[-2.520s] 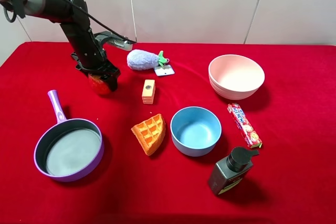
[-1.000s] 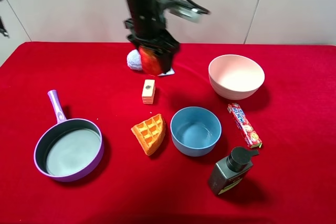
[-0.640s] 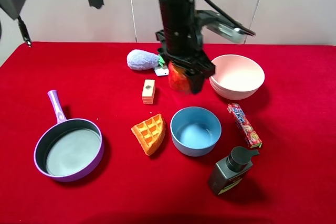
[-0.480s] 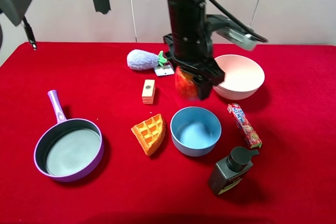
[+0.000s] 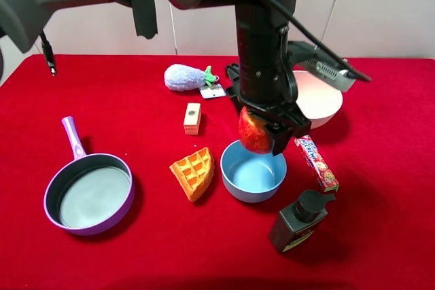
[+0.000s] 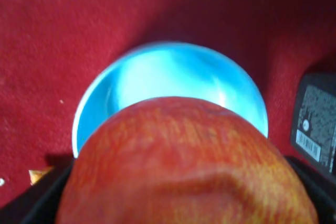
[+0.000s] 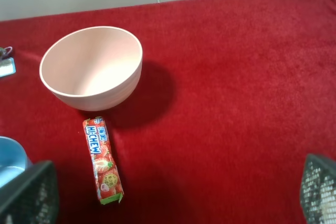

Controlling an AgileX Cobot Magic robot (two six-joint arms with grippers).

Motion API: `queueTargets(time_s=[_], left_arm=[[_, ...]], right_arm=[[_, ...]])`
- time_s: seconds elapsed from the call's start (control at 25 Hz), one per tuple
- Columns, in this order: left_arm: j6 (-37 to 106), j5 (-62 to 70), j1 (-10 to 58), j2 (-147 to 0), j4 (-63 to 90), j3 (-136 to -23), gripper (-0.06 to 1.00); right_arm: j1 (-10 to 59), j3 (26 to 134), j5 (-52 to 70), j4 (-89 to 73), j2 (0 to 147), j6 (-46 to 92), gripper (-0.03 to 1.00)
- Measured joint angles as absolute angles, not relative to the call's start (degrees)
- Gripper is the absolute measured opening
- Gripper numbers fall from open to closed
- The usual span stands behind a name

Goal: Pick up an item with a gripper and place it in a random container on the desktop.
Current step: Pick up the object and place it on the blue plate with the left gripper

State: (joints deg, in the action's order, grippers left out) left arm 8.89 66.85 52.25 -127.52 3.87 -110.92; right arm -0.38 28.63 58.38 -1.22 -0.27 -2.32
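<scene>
Exterior high view has the left gripper (image 5: 264,127) hanging mid-desk with its jaws clamped around the apple (image 5: 251,134), one finger on either flank, the fruit clear of the cloth. The apple sits in the air over the far rim of the blue bowl (image 5: 255,176), not yet over its middle. From the left wrist, the apple (image 6: 184,166) fills the foreground and the bowl (image 6: 168,74) lies open beyond it, with nothing in it.

The step in hand looks like the placing. To do it well, I would carry the apple a little toward the near edge of the desk until it is centred over the bowl, then lower it close to the floor of the bowl before parting the jaws. A round toy dropped from this height could bounce or roll out. The descent should be straight, since the bottle (image 5: 299,221) stands just beside the bowl toward the near right corner and the waffle (image 5: 194,172) lies near its left side.

The right gripper (image 7: 173,195) is spread wide and holds nothing.
</scene>
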Motion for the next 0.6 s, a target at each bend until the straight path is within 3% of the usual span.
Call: queueTargets(time_s=[0.6], left_arm=[[8.4, 66.9, 52.3, -127.5, 4.0, -109.4, 0.71]], right_arm=[[-0.4, 28.6, 58.4, -1.2, -0.3, -2.3, 0.69]])
